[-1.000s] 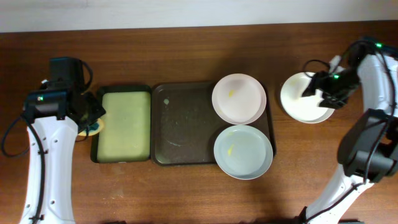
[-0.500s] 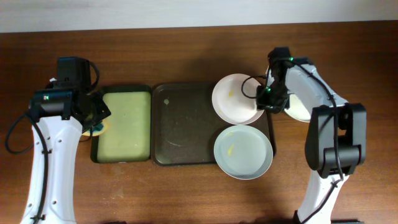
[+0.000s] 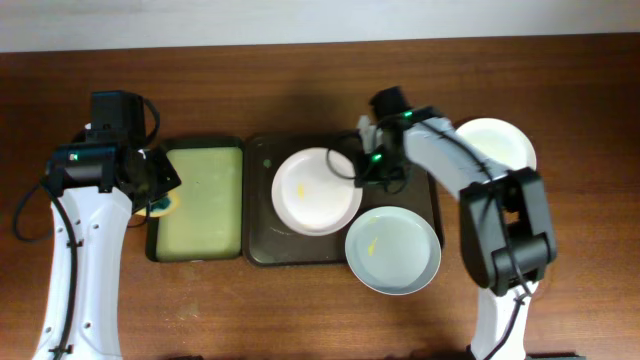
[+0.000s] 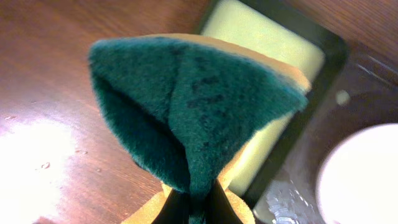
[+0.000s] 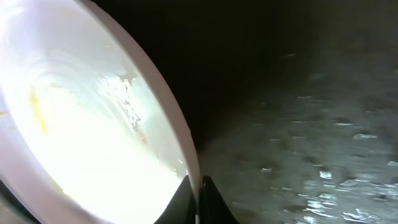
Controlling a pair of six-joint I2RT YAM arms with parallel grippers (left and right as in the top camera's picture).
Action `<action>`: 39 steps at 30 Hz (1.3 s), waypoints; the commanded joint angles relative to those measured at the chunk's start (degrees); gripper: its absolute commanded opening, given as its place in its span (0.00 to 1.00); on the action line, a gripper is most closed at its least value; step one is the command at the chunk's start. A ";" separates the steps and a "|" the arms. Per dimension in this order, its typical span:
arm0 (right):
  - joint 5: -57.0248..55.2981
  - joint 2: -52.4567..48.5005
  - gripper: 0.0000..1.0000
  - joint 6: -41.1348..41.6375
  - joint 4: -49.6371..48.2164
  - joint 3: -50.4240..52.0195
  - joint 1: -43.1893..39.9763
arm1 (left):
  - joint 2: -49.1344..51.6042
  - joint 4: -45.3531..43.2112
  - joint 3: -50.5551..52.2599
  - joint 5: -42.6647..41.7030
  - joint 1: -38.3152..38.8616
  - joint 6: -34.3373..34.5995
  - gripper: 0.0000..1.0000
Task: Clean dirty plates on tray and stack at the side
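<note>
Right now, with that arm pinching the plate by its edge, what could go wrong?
The right jaws pinch only the thin rim of the white plate, so it might slip or tip onto the tray. The pale plate overhangs the tray's edge close by; a sideways drag could bump it. The left jaws hold the green sponge by one folded end, which may pull loose during scrubbing.

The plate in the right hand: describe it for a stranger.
Find the large dark rectangular tray. The round white plate lies on it, rim pinched by the right hand. The pale grey-blue plate overhangs its corner; the other white plate sits off it.
</note>
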State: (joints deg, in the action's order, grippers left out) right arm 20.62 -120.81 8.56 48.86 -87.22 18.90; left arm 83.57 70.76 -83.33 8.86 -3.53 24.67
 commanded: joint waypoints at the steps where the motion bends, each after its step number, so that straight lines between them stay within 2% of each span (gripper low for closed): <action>1: -11.65 0.52 0.10 0.98 0.07 -1.29 3.93 | -0.22 -1.62 0.00 -7.32 0.17 -7.34 0.00; 2: -11.63 0.52 0.20 1.42 -0.24 -1.29 4.48 | -0.11 -2.75 0.00 -9.90 0.48 -9.09 0.00; 3: -11.39 0.52 0.35 1.53 -0.39 -1.29 4.87 | 0.11 -3.91 0.00 -11.63 1.27 -10.01 0.00; 4: -11.43 0.52 0.57 2.80 -0.50 -1.29 5.09 | 0.57 -4.76 0.00 -12.37 2.58 -10.03 0.00; 6: -8.90 0.55 0.59 5.70 -0.52 -1.31 4.46 | 3.43 -6.08 0.00 -13.18 7.87 -10.01 0.00; 8: -1.01 0.79 0.57 5.68 0.46 -1.77 2.16 | 6.69 -7.80 0.00 -14.05 12.22 -10.01 0.00; 9: 5.51 1.27 0.52 5.64 1.33 -2.32 0.13 | 8.33 -9.09 0.00 -14.08 13.99 -9.99 0.00; 10: 9.03 1.88 0.39 4.33 1.49 -2.49 -1.84 | 10.51 -11.47 0.00 -15.87 16.17 -10.01 0.00; 11: 9.18 1.95 0.19 3.93 1.92 -2.47 -3.21 | 12.26 -13.81 0.00 -19.23 17.57 -10.01 0.00; 13: 9.14 1.95 0.22 3.89 3.50 -2.03 -4.09 | 14.86 -16.15 0.00 -21.68 19.23 -9.99 0.00; 15: 8.70 1.90 0.31 2.34 4.28 -1.44 -3.50 | 17.03 -16.74 0.00 -21.62 20.35 -9.99 0.00; 18: 5.66 1.70 0.31 2.01 4.07 -0.72 -1.99 | 19.47 -16.85 0.00 -21.62 21.42 -9.99 0.00; 21: 5.53 1.40 0.20 2.03 3.82 -0.68 -0.61 | 20.26 -17.07 0.00 -21.57 21.44 -10.01 0.00; 25: -1.86 1.40 0.20 4.20 3.65 -0.07 0.90 | 20.68 -17.07 0.04 -21.57 21.44 -10.01 0.00; 30: -1.81 1.38 0.18 4.42 1.73 2.86 1.03 | 20.68 -17.00 0.04 -21.55 21.44 -10.01 0.00; 32: -1.33 1.40 0.04 4.50 0.59 3.43 1.01 | 20.68 -17.00 0.04 -21.57 21.44 -10.01 0.00; 36: 6.40 1.40 0.04 11.13 -4.20 3.43 0.52 | 20.68 -17.35 0.04 -21.53 21.44 -10.05 0.00; 39: 6.36 1.40 0.04 13.00 -4.72 3.43 0.59 | 20.70 -18.27 0.04 -21.09 21.42 -11.52 0.00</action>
State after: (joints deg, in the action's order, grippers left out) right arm 25.15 -120.81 19.00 44.29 -84.14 19.55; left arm 103.74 53.04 -83.22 -11.81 17.67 14.74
